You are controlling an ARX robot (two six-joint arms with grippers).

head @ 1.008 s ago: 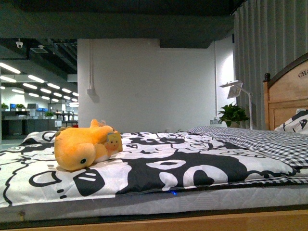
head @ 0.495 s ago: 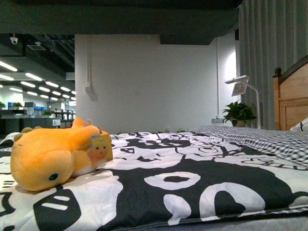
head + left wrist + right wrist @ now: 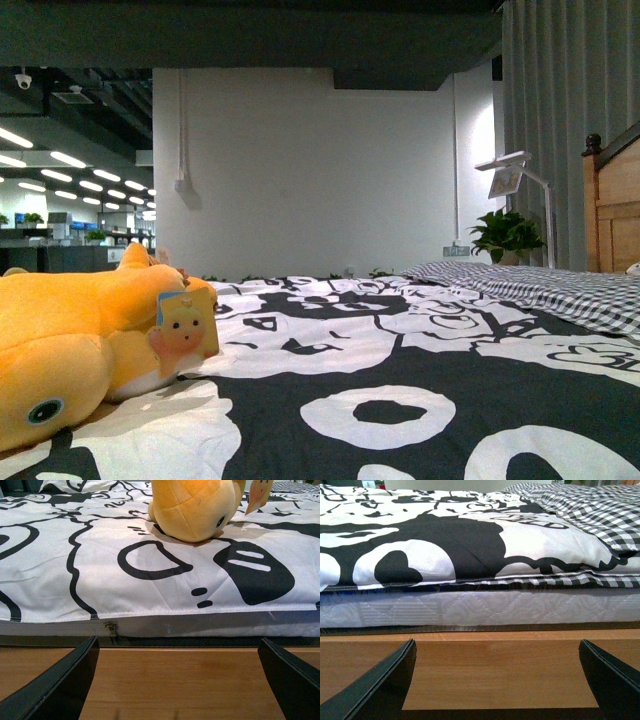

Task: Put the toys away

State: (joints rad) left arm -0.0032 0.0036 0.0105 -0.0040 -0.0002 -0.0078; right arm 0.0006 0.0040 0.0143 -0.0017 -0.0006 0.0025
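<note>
Plush toy [image 3: 80, 340]: orange-yellow, lying on its side on the bed's black-and-white bedspread [image 3: 400, 350], lower left of the front frame and partly cut off by the frame edge. The left wrist view shows it [image 3: 192, 507] set a little back from the mattress edge, snout facing the camera.

Risks, my read:
- Left fingers [image 3: 60, 685] sit level with the wooden bed rail [image 3: 175, 675], below the mattress top. A straight drive forward hits the rail or the mattress side [image 3: 200, 625]. The arm needs to lift first.
- Toy is soft and round on a slick cover. A shallow approach could push it further onto the bed instead of getting around it.
- Cardboard hang tag [image 3: 185, 325] sticks out on the side. Pinching only that gives a weak hold, and the toy could swing or tear free.
- The fingers could snag a fold of bedspread along with the toy.

Fingers:
- Left: spread wide, holding nothing, touching nothing I can see. Toy is well ahead of and above them.
- Right fingers [image 3: 375, 680]: also spread wide and empty, facing the rail and mattress below the checked blanket [image 3: 580, 510]. No toy in that view.
</note>
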